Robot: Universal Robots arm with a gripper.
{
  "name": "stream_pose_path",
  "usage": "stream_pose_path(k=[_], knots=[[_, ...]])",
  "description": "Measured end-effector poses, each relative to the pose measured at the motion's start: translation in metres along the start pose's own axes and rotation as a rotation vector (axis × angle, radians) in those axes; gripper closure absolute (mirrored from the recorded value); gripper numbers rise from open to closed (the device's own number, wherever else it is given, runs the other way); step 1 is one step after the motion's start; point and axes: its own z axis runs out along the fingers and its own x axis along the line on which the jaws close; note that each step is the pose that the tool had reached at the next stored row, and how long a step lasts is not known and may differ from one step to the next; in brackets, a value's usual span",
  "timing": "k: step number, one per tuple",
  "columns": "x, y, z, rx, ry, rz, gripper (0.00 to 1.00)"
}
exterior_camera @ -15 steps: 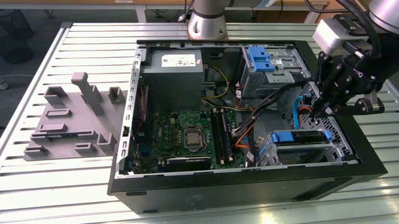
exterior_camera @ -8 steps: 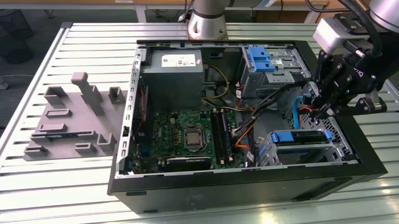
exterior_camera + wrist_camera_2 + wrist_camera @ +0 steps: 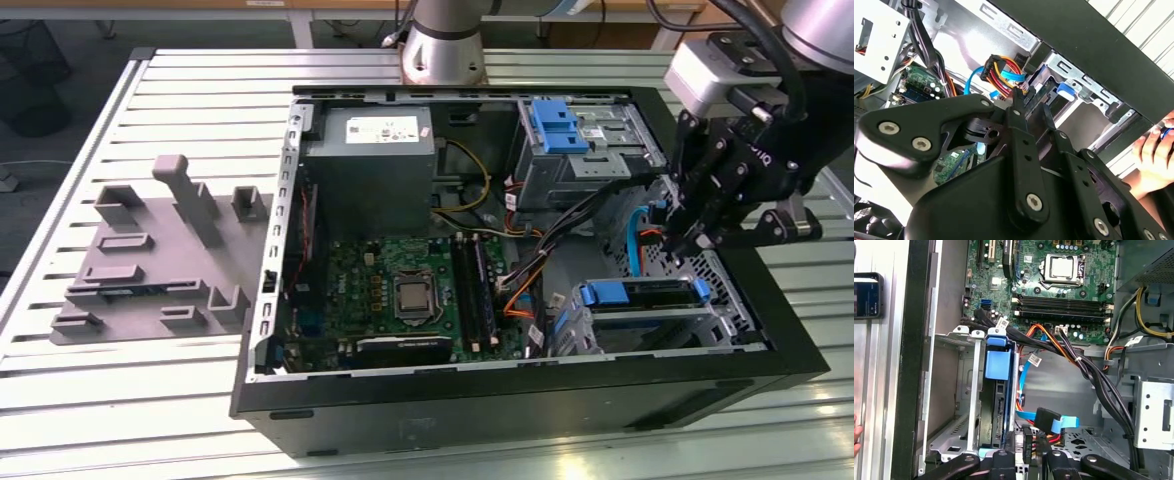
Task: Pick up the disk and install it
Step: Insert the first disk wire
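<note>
Inside the open computer case [image 3: 534,400], at the exterior view's right, 1 gripper [image 3: 683,240] hangs low over the drive bays. It is partly open; it sits just beside a cluster of plugs and coloured wires [image 3: 1004,70]. The disk [image 3: 997,365] stands on edge in its blue carrier within the metal cage [image 3: 971,390], next to the case wall, and nothing is seen gripping it.

Likely hazards, as judged from this layout:
- The wire cluster and the blue ribbon cable [image 3: 1054,421] lie between gripper and cage. Any sideways travel could snag them or pull a plug loose.
- The carrier may not be fully seated. An off-axis push could jam it against the cage rails.
- 1 hand [image 3: 1154,150] rests just outside the case wall, near the arm's working space.
</note>
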Motion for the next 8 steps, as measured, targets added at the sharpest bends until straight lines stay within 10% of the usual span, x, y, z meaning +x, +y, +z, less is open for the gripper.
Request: stream_pose_path(k=[8], knots=[[0.0000,0.0000,0.0005,-0.0001,0.0023,0.000,0.78]])
